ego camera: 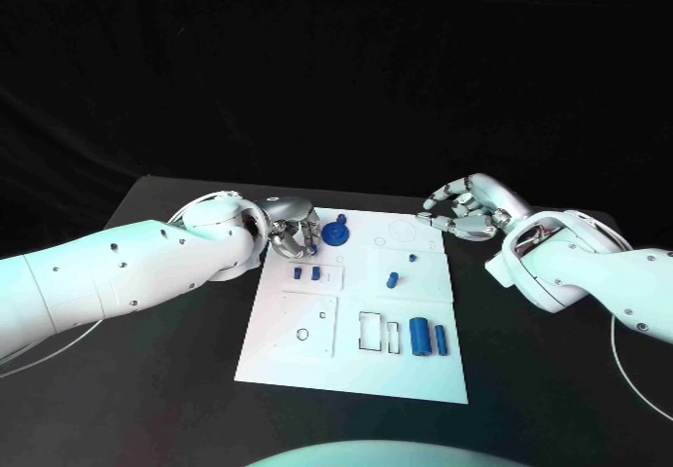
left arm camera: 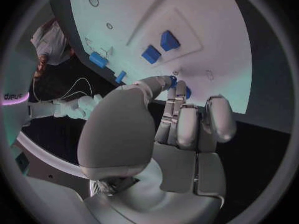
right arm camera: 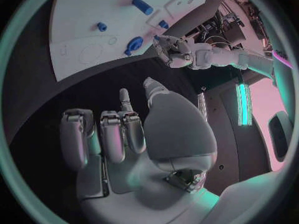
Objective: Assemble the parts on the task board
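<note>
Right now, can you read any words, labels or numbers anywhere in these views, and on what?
No text reads clearly.
Dark lettering at the rim of the left wrist view, on a lighter surface: cut off and blurred, unreadable.
White board: outlines, no words.
Blue parts: no markings seen.

white arms (ego camera: 126, 268), silver hands (ego camera: 292, 226).

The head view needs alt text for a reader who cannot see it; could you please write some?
A white task board lies on a black table between two white robot arms. The left hand reaches over the board's far left corner beside a round blue part, while the right hand hovers by the far right corner, holding nothing. Smaller blue parts are spread across the board.
</note>
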Controlling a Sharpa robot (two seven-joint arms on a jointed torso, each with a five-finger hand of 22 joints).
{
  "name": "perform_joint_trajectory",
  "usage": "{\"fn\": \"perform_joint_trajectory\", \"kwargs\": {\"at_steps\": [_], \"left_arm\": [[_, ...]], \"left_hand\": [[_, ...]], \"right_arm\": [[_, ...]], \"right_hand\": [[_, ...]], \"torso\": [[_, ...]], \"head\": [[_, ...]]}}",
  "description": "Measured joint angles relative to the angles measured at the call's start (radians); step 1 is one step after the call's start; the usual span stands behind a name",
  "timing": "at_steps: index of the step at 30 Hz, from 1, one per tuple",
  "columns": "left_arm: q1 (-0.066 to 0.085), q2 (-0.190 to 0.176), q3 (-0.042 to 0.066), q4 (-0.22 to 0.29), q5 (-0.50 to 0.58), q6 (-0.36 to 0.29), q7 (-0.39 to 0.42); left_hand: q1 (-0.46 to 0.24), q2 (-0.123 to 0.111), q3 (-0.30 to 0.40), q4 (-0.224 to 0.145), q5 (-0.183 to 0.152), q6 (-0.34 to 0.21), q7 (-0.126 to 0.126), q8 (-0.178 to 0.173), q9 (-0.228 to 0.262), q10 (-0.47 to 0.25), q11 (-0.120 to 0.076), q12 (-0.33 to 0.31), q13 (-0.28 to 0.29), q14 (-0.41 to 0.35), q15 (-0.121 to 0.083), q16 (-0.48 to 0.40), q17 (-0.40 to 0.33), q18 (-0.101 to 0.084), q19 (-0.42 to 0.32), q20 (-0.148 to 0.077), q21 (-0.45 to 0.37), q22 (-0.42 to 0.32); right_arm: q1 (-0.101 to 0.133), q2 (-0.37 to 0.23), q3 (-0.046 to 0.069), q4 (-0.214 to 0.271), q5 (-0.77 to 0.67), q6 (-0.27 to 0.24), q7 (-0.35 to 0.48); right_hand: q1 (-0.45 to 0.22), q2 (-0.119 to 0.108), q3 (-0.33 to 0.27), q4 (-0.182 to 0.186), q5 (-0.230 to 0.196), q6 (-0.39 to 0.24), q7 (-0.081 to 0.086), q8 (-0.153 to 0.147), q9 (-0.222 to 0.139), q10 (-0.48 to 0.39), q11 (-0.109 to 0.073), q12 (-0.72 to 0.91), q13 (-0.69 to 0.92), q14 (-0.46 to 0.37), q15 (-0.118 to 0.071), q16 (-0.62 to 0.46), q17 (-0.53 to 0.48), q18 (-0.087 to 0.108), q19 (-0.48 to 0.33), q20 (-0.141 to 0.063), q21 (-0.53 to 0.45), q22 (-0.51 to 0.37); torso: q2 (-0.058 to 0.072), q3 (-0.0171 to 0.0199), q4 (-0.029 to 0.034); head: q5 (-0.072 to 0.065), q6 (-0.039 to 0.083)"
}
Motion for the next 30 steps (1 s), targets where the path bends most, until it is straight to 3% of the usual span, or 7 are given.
{"fn": "perform_joint_trajectory", "kwargs": {"at_steps": [30], "left_arm": [[-0.002,0.014,-0.007,-0.021,-0.001,0.024,-0.013]], "left_hand": [[0.0,0.0,0.0,0.0,0.0,0.0,0.0,0.0,0.0,0.003,0.004,-0.009,-0.001,0.0,0.0,0.0,-0.007,0.0,0.0,0.0,0.0,0.0]], "right_arm": [[0.0,0.0,0.0,0.0,0.0,-0.001,0.0]], "right_hand": [[0.0,0.0,0.0,0.0,0.0,0.0,0.0,0.0,0.0,0.0,0.0,0.0,0.0,0.0,0.0,0.0,0.0,0.0,0.0,0.0,0.0,0.001]], "torso": [[-0.001,-0.0006,0.0005]], "head": [[-0.001,-0.005]]}}
